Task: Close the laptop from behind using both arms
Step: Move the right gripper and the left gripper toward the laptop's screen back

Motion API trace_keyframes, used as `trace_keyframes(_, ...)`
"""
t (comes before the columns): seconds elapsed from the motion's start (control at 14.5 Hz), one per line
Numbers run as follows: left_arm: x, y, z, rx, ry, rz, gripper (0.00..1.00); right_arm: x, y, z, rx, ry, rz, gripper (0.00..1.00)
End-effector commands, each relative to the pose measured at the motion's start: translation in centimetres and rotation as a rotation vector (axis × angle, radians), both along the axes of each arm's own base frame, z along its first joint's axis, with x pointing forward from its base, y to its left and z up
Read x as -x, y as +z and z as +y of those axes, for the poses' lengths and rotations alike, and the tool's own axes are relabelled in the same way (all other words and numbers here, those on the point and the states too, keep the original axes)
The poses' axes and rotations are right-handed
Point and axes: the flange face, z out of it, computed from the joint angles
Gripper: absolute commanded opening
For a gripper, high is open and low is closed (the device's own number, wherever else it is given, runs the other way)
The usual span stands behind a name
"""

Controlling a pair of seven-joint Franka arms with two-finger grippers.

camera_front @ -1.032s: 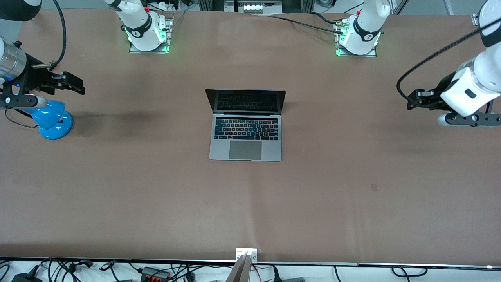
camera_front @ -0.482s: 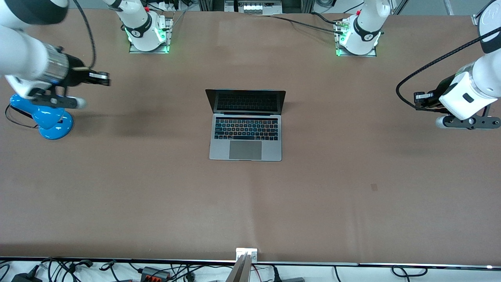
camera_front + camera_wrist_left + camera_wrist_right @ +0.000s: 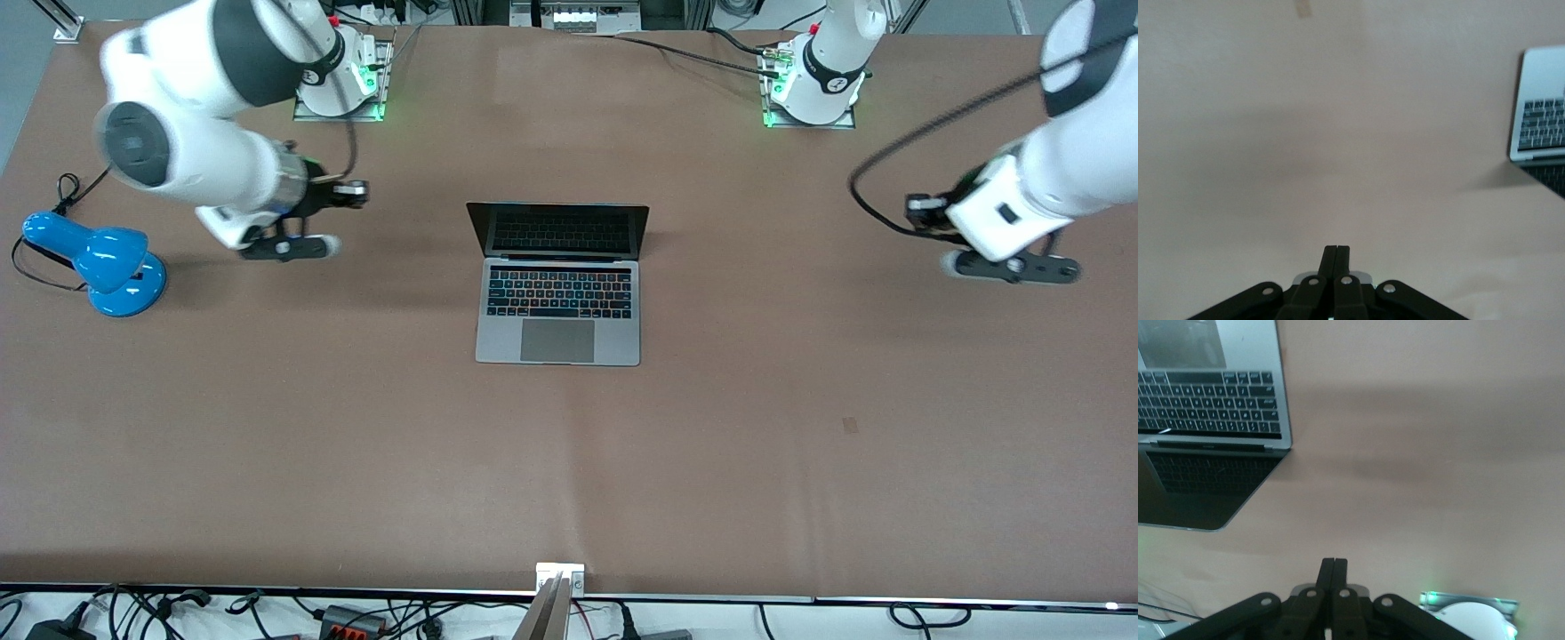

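The silver-grey laptop [image 3: 558, 284] stands open in the middle of the table, its dark screen upright and facing the front camera. It shows at the edge of the left wrist view [image 3: 1540, 117] and in the right wrist view [image 3: 1208, 420]. My right gripper [image 3: 356, 189] is shut and empty, up over the table toward the right arm's end, beside the laptop's screen. Its fingers [image 3: 1333, 572] are pressed together. My left gripper [image 3: 916, 206] is shut and empty over the table toward the left arm's end, well apart from the laptop. Its fingers [image 3: 1336, 257] touch.
A blue desk lamp [image 3: 98, 262] with a black cord lies at the right arm's end of the table. The two arm bases [image 3: 338, 80] [image 3: 813, 84] stand farther from the front camera than the laptop. The brown table [image 3: 569, 462] spreads wide in front.
Both grippers have moved inward toward the laptop. The right gripper has travelled farthest, from over the blue lamp to near the screen's side. The laptop has not moved.
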Motion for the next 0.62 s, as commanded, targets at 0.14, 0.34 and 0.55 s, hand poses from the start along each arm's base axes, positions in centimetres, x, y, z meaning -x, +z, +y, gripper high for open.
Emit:
trace_keyframes(0.14,5.7,-1.6,-4.0,0.040,-0.077,0.053,0.01,6.0,-2.1,0.0,-0.061,-0.058,0.008,0.00)
trace_keyframes(0.34,7.9,-2.5,-9.3,0.040,-0.128,0.036,0.01,7.4,-3.4,0.6,-0.099,-0.090,0.003,0.00)
trace_keyframes(0.55,11.2,-5.5,-16.7,0.000,-0.167,-0.015,0.01,9.5,-5.7,2.6,-0.098,-0.083,-0.004,0.00)
